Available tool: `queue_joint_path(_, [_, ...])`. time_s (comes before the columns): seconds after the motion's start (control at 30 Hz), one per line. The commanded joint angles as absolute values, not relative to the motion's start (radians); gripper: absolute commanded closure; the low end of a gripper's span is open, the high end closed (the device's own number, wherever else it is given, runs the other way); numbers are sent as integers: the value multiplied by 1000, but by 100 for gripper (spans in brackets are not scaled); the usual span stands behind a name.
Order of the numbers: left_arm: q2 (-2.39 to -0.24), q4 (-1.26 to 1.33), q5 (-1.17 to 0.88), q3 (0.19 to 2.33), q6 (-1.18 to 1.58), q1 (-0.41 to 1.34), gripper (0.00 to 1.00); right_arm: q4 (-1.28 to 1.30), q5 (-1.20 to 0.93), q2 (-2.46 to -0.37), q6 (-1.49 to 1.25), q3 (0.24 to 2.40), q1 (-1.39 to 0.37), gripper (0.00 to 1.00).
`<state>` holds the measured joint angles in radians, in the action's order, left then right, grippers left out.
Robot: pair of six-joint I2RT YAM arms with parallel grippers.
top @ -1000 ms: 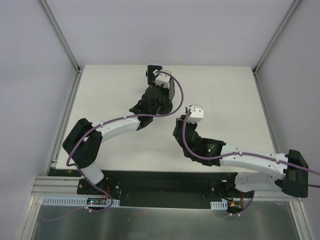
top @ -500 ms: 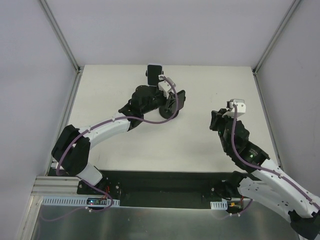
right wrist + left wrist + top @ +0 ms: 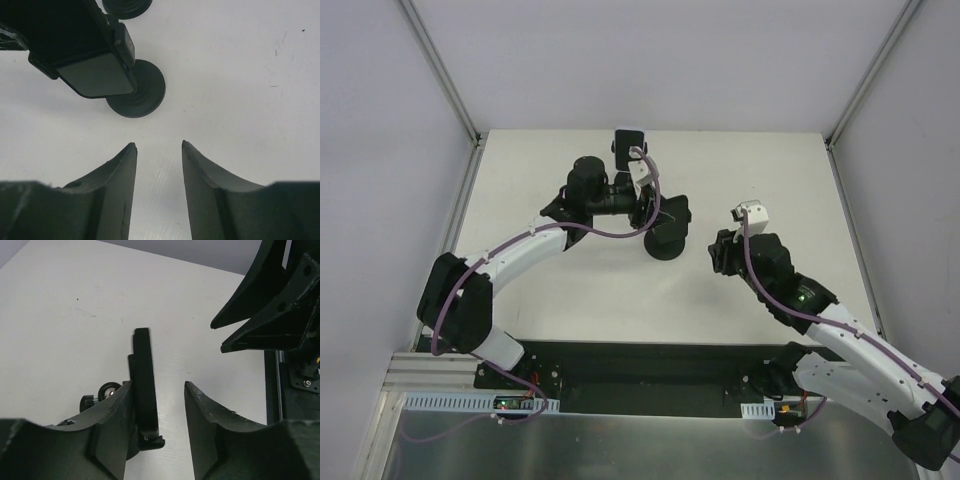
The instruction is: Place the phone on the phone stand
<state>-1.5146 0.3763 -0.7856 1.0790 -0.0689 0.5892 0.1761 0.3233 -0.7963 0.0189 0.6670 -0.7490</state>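
Note:
The phone (image 3: 142, 370), a thin black slab seen edge-on, stands upright on the lower lip (image 3: 150, 442) of the phone stand. The stand's round base (image 3: 665, 243) sits mid-table. My left gripper (image 3: 158, 385) is open around the phone, with the left finger against it and the right finger apart from it. In the top view this gripper (image 3: 658, 208) is over the stand. My right gripper (image 3: 159, 144) is open and empty, a little short of the stand's base (image 3: 137, 95), at its right in the top view (image 3: 716, 250). The slab's grey face (image 3: 95, 75) shows above that base.
A second dark upright item (image 3: 628, 142) stands near the table's back edge, behind the left wrist. Another round black base (image 3: 127, 5) shows at the top of the right wrist view. The right gripper's fingers (image 3: 265, 335) are at the upper right of the left wrist view.
The left arm's elbow has swung left and the stand's base now shows below its gripper. The right gripper pulled away to the right, then came back towards the stand.

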Motion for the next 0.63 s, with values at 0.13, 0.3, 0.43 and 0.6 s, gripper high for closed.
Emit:
queue_joint_path(0.13, [-1438,429,-790,1141,86,525,1,265,400,-732,-51,666,-742,28])
queue_joint_path(0.3, [-1312,437,-681,1092,230,495,1,383,466,-617,-83,666,-742,4])
queue_joint_path(0.43, [-1049,436,-526,941,363,495,1,512,462,-526,-83,715,-744,0])
queue_joint_path(0.6, [-666,251,-229,712,515,495,1,577,410,-301,-92,750,-745,3])
